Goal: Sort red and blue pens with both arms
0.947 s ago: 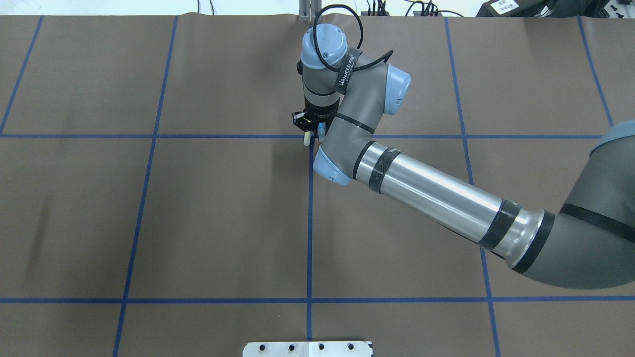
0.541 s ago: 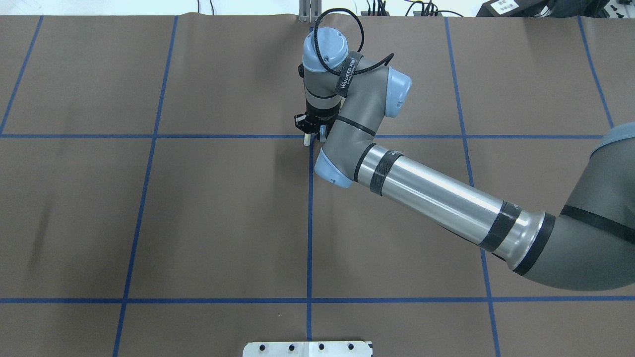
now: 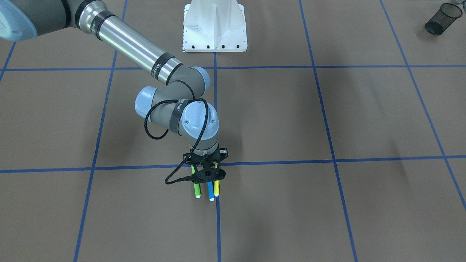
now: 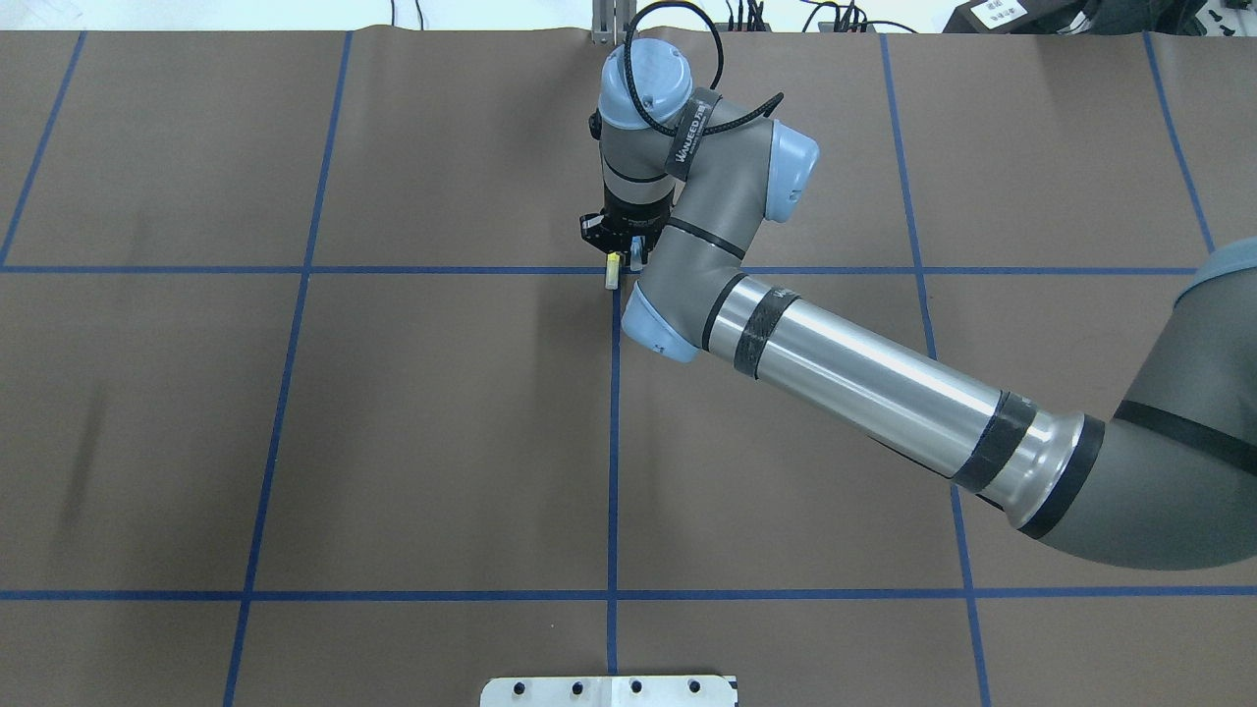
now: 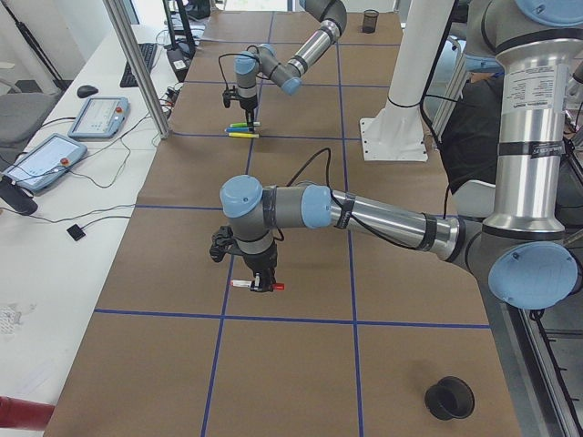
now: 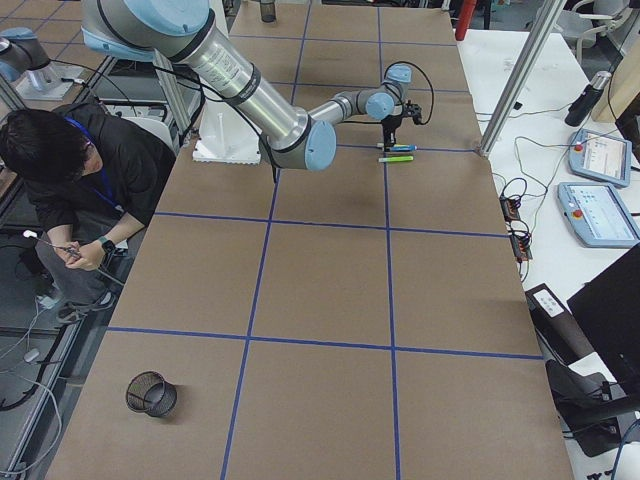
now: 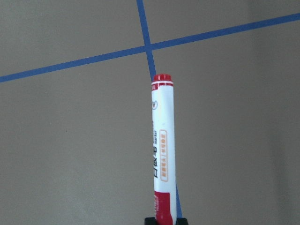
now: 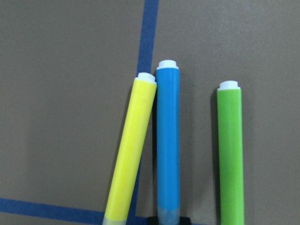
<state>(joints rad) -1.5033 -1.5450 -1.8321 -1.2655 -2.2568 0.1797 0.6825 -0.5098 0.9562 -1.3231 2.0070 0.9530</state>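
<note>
Seemingly at the pick-up step, on the right side only. Stands with the right gripper (image 3: 207, 175) low over the blue pen (image 3: 210, 192), flat on the table (image 3: 327, 218) between the yellow marker (image 3: 217, 188), touching it at one end, and the green marker (image 3: 197, 189), just apart. Stands with the left gripper (image 5: 261, 282) holding the red pen (image 7: 161, 150) up in the air, level above a blue tape line (image 7: 75, 65). Cannot tell for the right gripper if spread or already pinching its pen: shows only a black tip at the edge of its wrist view. Probably calls next for a straight lift, without dragging the yellow marker along.
</note>
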